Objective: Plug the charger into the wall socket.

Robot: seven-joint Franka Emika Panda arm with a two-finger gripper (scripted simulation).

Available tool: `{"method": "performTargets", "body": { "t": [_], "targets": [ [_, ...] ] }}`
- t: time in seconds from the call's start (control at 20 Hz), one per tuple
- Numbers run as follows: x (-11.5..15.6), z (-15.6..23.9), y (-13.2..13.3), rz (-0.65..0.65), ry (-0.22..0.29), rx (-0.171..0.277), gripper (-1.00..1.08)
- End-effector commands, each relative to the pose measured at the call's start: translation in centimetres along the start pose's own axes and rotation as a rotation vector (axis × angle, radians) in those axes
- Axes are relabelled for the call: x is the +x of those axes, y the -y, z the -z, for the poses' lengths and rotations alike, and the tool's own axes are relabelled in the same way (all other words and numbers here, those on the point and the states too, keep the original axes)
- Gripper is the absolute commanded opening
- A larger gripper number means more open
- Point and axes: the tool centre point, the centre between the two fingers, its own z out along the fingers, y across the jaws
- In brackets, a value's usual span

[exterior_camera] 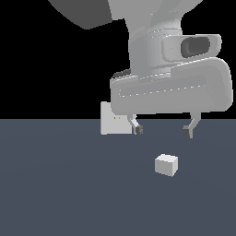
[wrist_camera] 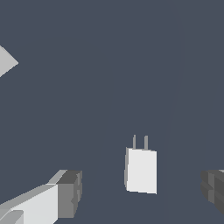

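Clearly the step in hand is the grasp, and it has not yet begun. Reading the exterior view from its left, the wall socket (exterior_camera: pixel 110 119) stands upright on the dark floor (exterior_camera: pixel 55 184), a thin white plate with two tiny dots near its centre, its right part hidden behind the arm's hand. Next comes the gripper (exterior_camera: pixel 162 130), hanging above the floor with its jaws spread wide and nothing between them. Slightly right of the gripper's midline and lower in the picture lies the charger (exterior_camera: pixel 166 165), a small off-white block resting on the floor, apart from both fingertips (exterior_camera: pixel 138 130) and well apart from the socket. The wrist view gives the detail that matters most: the charger (wrist_camera: pixel 141 171) lies between the two dark finger pads (wrist_camera: pixel 70 192), about midway, and two thin prongs (wrist_camera: pixel 140 142) stick out from one end. To do this well, I judge the gripper should first centre itself over the block, then come straight down and close on the two flat sides, keeping the pads off the prongs and leaving that end free. A squeeze off-centre could twist so small a block, so an even, square hold is worth the care. Which way the prongs face relative to the socket I cannot tell for sure.
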Motion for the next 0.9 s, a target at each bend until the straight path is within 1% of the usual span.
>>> {"method": "performTargets", "body": {
  "t": [0.0,0.35,0.85],
  "targets": [
    [-0.2,-0.4,-0.5,-0.035,-0.019,-0.003,1.00],
    [-0.4,-1.1,-1.2,-0.089,-0.047,-0.009,1.00],
    [-0.6,-1.4,-1.2,-0.092,-0.047,-0.010,1.00]
  ]
}}
